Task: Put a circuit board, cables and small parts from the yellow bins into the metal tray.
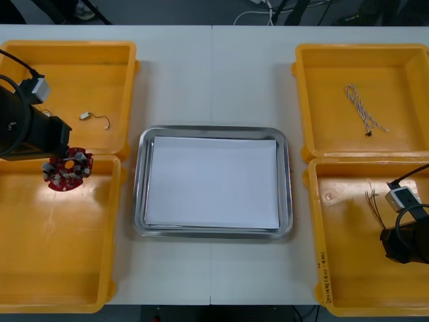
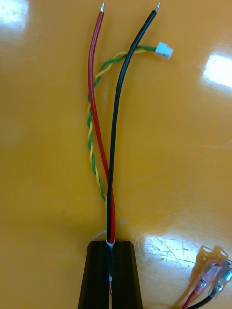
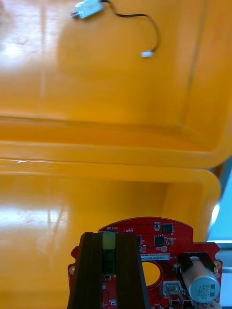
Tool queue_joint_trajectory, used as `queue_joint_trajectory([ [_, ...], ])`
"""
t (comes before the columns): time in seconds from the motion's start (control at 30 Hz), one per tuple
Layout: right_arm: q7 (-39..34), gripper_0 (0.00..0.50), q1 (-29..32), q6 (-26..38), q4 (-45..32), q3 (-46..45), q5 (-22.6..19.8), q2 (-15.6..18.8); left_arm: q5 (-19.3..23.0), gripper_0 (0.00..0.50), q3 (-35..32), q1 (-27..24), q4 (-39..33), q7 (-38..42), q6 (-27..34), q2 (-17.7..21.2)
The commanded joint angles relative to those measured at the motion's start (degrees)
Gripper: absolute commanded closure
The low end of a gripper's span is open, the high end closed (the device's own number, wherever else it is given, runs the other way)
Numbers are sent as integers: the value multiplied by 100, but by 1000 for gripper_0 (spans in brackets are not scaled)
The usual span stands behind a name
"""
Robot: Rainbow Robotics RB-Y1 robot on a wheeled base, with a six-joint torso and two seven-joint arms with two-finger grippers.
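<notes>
A round red circuit board (image 1: 68, 170) hangs over the far end of the near left yellow bin (image 1: 53, 268), my left gripper (image 1: 56, 161) shut on its edge. In the left wrist view the fingers (image 3: 92, 270) clamp the board (image 3: 159, 239) close together. My right gripper (image 1: 389, 231) is low in the near right bin (image 1: 348, 268). There its fingers (image 2: 126, 270) are shut on a red and a black cable (image 2: 104, 159), which lie on the bin floor ahead of them. The metal tray (image 1: 213, 132), white inside, sits between the bins.
A twisted green and yellow cable (image 2: 92, 130) with a white plug lies beside the held cables. A small metal part (image 1: 86, 115) with a thin black wire rests in the far left bin (image 1: 67, 50). A blue and white twisted cable (image 1: 364, 111) lies in the far right bin (image 1: 322, 80).
</notes>
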State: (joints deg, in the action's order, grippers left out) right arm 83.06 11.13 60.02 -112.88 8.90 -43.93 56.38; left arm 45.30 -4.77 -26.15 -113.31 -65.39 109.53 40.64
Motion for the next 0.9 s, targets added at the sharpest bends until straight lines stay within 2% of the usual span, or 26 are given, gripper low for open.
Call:
queue_joint_trajectory([
  [0.03,-106,500,-252,124,3,156,-89,215,356,498,310,-470,-288,308,47,199],
  [0.23,-115,500,-357,589,-208,-11,-177,338,444,500,714,-716,-428,492,47,41],
  [0.53,-62,500,-410,1512,-630,-591,-388,330,181,500,1364,-821,-683,747,47,-311],
  [0.73,-9,500,-524,2180,-797,-1118,-906,330,-145,500,1725,-821,-771,870,47,-636],
  [0.9,-9,500,-718,2875,-849,-1654,-1504,330,-417,500,2015,-821,-771,897,47,-830],
])
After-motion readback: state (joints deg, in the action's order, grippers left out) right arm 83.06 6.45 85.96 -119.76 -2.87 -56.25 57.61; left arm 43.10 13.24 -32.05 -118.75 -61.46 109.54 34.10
